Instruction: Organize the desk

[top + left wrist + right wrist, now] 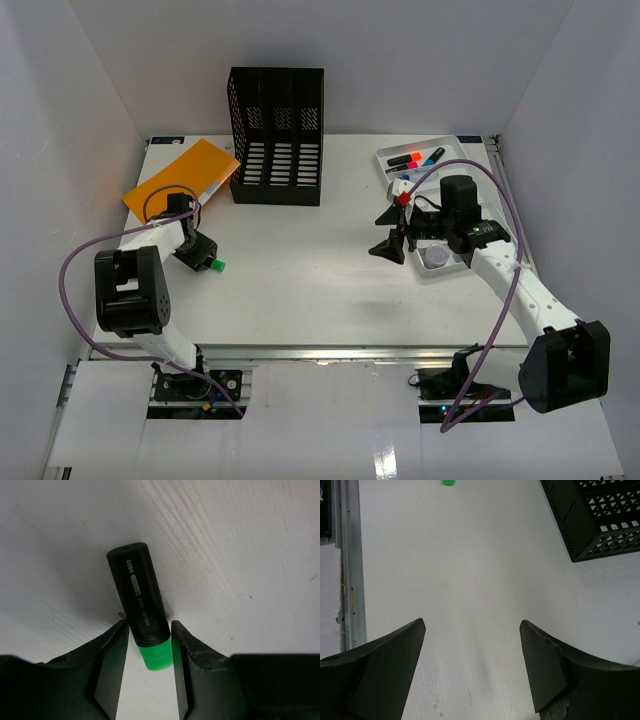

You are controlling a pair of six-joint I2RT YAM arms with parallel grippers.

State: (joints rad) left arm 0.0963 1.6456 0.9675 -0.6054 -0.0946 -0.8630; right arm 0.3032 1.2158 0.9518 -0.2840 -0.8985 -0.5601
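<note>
The desk (300, 300) is a white tabletop. A black highlighter with a green cap (140, 600) lies on it at the left; its cap shows in the top view (217, 265). My left gripper (148, 626) is low over the desk, and both jaws touch the highlighter's sides near the cap; it also shows in the top view (203, 260). My right gripper (472, 622) is open and empty above bare desk, right of centre in the top view (392, 232). The green cap (448, 482) shows far off in the right wrist view.
A black mesh file organizer (277, 135) stands at the back centre and shows in the right wrist view (600, 515). An orange envelope (180, 180) lies back left. A white compartmented tray (381, 160) holds markers (415, 158) at the right. A metal rail (320, 350) runs along the near edge.
</note>
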